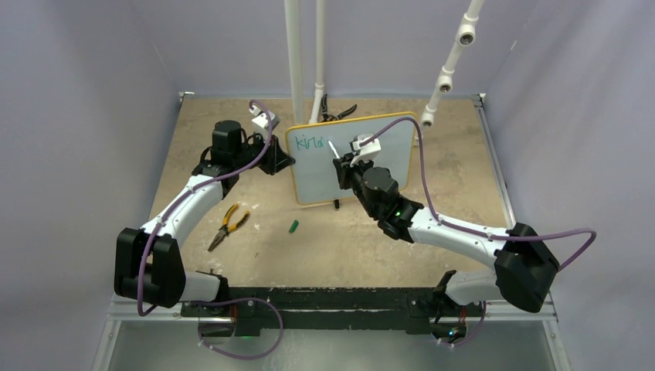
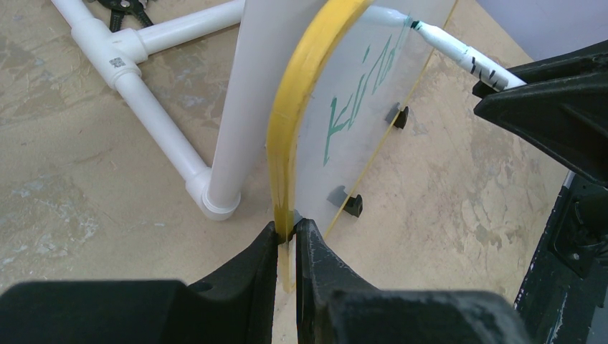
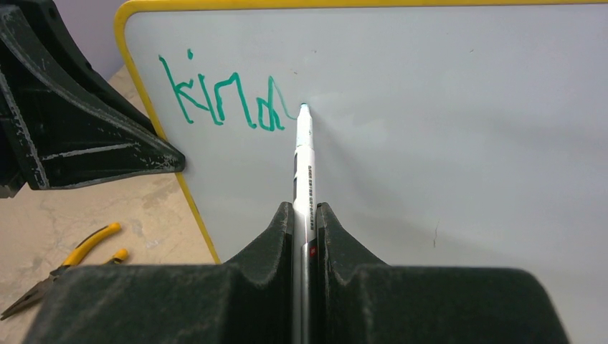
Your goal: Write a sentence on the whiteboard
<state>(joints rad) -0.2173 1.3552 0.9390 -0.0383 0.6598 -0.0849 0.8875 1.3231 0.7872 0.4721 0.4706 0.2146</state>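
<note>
The whiteboard [image 1: 317,176], white with a yellow frame, stands upright at mid table. My left gripper [image 1: 287,158] is shut on its left edge; in the left wrist view the jaws [image 2: 287,229] pinch the yellow frame [image 2: 294,107]. The sentence [image 3: 222,97] reads "kind" in teal at the board's upper left [image 1: 311,144]. My right gripper [image 3: 305,211] is shut on a white marker pen [image 3: 304,158], whose teal tip touches the board [image 3: 444,107] just right of the "d". The pen [image 2: 459,54] also shows in the left wrist view against the lettering [image 2: 358,93].
Yellow-handled pliers [image 1: 226,226] and a small green pen cap [image 1: 293,226] lie on the table in front of the board. White pipes [image 1: 296,54] rise behind it, with a pipe base [image 2: 143,93] on the table. A black tool [image 1: 337,114] lies at the back.
</note>
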